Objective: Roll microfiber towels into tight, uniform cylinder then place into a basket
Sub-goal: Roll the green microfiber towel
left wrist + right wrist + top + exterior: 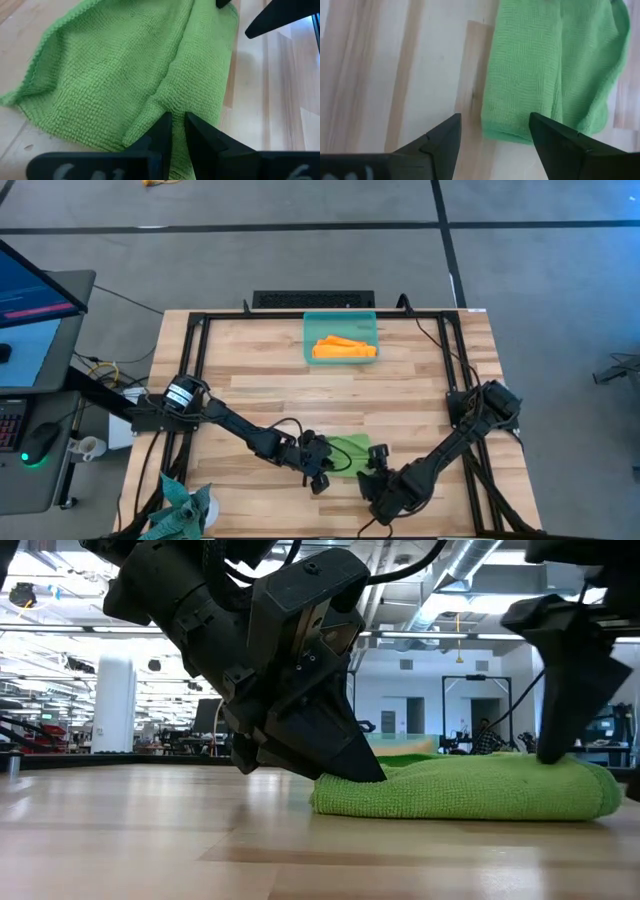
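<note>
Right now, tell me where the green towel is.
In the high view the green towel lies near the table's front edge, between the left gripper and the right gripper, far from the basket.

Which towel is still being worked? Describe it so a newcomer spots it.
On the wooden table, look at the near edge where both arms meet. The lime green microfiber towel lies there half folded, unlike the rolled orange towel sitting inside the teal plastic basket.

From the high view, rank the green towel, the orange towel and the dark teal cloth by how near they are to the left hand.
1. Green towel: right at the left hand, near the table's front edge, its fold between the hand's fingers.
2. Dark teal cloth: at the front-left corner of the table.
3. Orange towel: in the basket at the far edge.
</note>
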Motion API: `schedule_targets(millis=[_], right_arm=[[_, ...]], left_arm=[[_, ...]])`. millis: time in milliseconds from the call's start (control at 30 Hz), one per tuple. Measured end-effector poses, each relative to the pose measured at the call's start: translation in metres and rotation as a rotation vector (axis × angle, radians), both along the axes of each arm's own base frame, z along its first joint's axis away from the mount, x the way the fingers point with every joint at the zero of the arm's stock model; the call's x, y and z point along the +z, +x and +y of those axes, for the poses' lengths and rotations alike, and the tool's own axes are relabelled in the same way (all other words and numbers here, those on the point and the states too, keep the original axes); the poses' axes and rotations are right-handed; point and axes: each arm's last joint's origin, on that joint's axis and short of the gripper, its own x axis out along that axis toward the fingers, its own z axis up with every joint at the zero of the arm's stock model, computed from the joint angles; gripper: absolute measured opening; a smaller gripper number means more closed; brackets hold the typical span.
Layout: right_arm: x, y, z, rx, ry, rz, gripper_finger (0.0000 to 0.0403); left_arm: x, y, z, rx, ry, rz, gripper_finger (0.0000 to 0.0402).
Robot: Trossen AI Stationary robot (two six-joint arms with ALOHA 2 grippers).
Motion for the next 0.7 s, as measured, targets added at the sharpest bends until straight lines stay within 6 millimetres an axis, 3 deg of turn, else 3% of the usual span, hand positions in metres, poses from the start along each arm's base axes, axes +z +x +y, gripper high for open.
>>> schedule_targets(millis=[167, 533, 700], right_arm=[[-0.001, 0.001, 0.001, -0.018, 0.008, -0.011, 0.0258], [-0.029, 0.006, -0.008, -0.119, -0.015, 0.016, 0.0257], [-0.030, 0.008, -0.010, -0.163, 0.006, 0.014, 0.0229]], left_arm=[[0.000, 0.000, 0.000, 0.000, 0.000, 0.000, 0.0049], [0.000, 0.000, 0.000, -0.081, 0.075, -0.010, 0.0049], [0.000, 0.000, -0.002, -0.150, 0.144, -0.016, 0.0049]])
